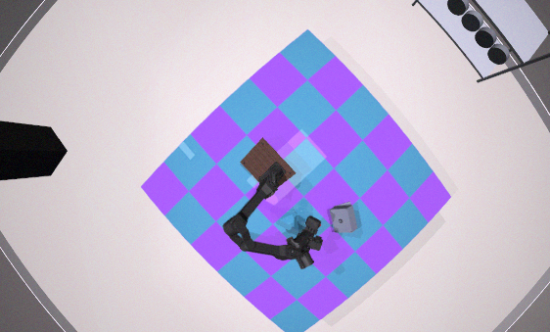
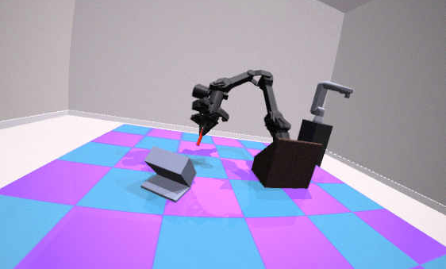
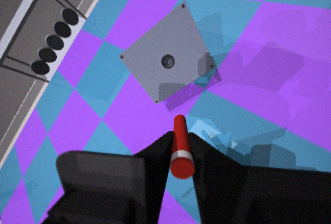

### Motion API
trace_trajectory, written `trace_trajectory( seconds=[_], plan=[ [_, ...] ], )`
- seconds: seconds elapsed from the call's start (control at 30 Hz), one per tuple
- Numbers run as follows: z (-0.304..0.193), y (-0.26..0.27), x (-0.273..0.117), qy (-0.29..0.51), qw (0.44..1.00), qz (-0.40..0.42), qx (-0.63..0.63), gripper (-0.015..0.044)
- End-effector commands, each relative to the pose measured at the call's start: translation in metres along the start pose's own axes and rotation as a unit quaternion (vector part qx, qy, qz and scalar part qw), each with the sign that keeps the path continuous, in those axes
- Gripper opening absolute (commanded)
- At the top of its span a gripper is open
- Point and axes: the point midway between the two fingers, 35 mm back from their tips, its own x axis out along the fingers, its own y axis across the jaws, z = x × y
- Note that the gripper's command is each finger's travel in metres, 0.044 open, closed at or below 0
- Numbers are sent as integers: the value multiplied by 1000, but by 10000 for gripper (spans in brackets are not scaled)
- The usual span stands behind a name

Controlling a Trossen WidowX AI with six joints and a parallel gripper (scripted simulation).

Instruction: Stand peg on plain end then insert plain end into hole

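Observation:
The red peg (image 2: 199, 137) (image 3: 180, 131) is held in the air above the table, tilted, its plain end pointing down and away from the fingers. Its white band is near the end closest to the wrist camera. My gripper (image 3: 180, 136) (image 2: 202, 132) is shut on the peg. The grey sloped panel (image 1: 347, 221) (image 2: 167, 163) (image 3: 149, 55) stands on the table, apart from the peg. Its one round hole (image 3: 168, 61) (image 1: 341, 220) is dark and faces the wrist camera, beyond the plain end in that view. In the exterior view the panel's back shows and the hole is hidden.
The arm's base is on a brown block (image 1: 262, 159) (image 2: 295, 164). The checkered table top (image 1: 308, 97) (image 2: 202, 244) carries the panel. A rack with several black round things (image 1: 472, 21) (image 3: 55, 42) stands far off, beyond the table.

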Motion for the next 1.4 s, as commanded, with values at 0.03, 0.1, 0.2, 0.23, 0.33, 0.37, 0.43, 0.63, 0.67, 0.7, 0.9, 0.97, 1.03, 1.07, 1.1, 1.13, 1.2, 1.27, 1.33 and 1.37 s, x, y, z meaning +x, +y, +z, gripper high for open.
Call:
trace_trajectory(
  seconds=[0.03,0.1,0.2,0.23,0.33,0.37,0.43,0.63,0.67,0.7,0.9,0.97,1.03,1.07,1.1,1.13,1.2,1.27,1.33,1.37],
  plan=[
    [12,2,2,-26,999,17,-11,0],
    [16,2,2,-35,999,22,-15,0],
    [23,3,3,-49,998,30,-21,0],
    [25,3,3,-53,998,32,-23,0],
    [31,4,3,-67,997,40,-29,0],
    [31,4,4,-67,997,40,-29,0],
    [32,4,5,-68,996,40,-30,0],
    [36,5,12,-71,996,42,-31,0],
    [37,5,14,-72,996,42,-31,0],
    [37,5,15,-73,996,43,-32,0],
    [41,6,24,-77,995,45,-33,0],
    [42,7,27,-78,995,45,-34,0],
    [44,7,29,-79,995,46,-35,0],
    [44,7,31,-80,995,46,-35,0],
    [45,7,32,-81,995,47,-35,0],
    [45,8,34,-81,995,47,-36,0],
    [47,8,37,-83,995,48,-36,0],
    [48,9,39,-84,995,48,-37,0],
    [49,9,42,-85,994,49,-37,0],
    [49,9,44,-86,994,49,-38,0]
  ],
)
